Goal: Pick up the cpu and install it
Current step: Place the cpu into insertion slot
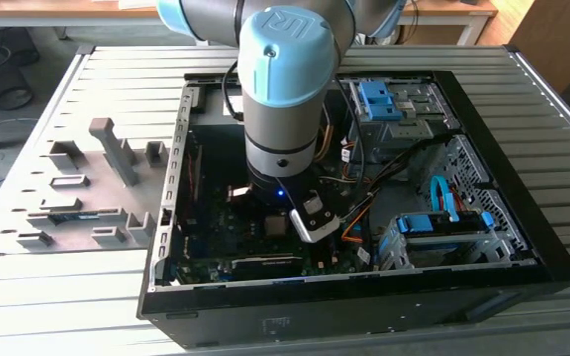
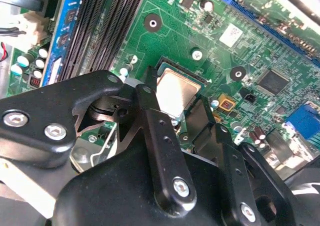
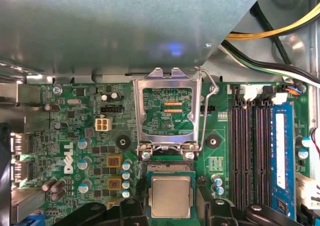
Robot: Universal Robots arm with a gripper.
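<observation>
The cpu [image 3: 170, 196] is a small silver square held just above the black socket [image 2: 181, 68] on the green motherboard [image 3: 75, 121]. My gripper [image 3: 172, 212] hangs straight over it, with one black finger [image 3: 132, 211] against one edge and the other at the opposite edge. In the second wrist view the cpu [image 2: 176, 89] is held just above the socket between the fingertips of the gripper [image 2: 175, 99]. The metal load plate [image 3: 167, 88] is swung up and open behind the socket. In the exterior view the arm [image 1: 283, 111] reaches down into the open computer case [image 1: 364, 300].
Black memory slots [image 3: 247, 151] and a blue memory stick [image 3: 282, 151] run beside the socket. The socket lever [image 3: 207, 110] stands raised. Cables [image 3: 270, 33] and blue drive cages [image 1: 433, 222] crowd the case. A grey fixture tray [image 1: 87, 193] lies at the exterior view's left.
</observation>
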